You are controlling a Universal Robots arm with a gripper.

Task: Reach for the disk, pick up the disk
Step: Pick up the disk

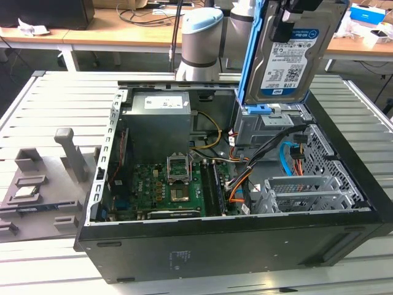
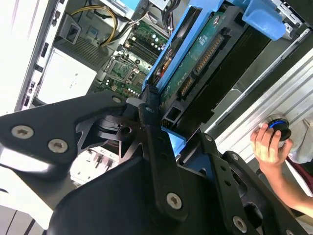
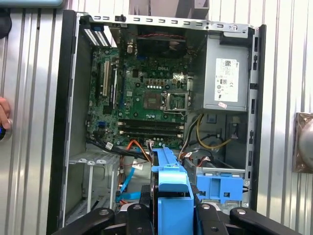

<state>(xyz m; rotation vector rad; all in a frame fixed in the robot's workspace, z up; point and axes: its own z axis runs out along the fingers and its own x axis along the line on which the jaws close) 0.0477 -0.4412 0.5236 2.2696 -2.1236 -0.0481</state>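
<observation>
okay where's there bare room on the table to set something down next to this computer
Bare slats lie in front of the open computer case and behind it toward the arm's base. The grey fixture blocks crowd the exterior view's left. The gripper holds the disk above the case.

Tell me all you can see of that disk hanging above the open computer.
The disk is a flat silver metal slab with a blue-and-white label on its face and blue plastic rails along its edges. In the exterior view it hangs upright, slightly tilted, clear above the open case, with the gripper clamped on its top end. The second wrist view shows its green circuit-board underside between the jaws. Nothing else touches it.
</observation>
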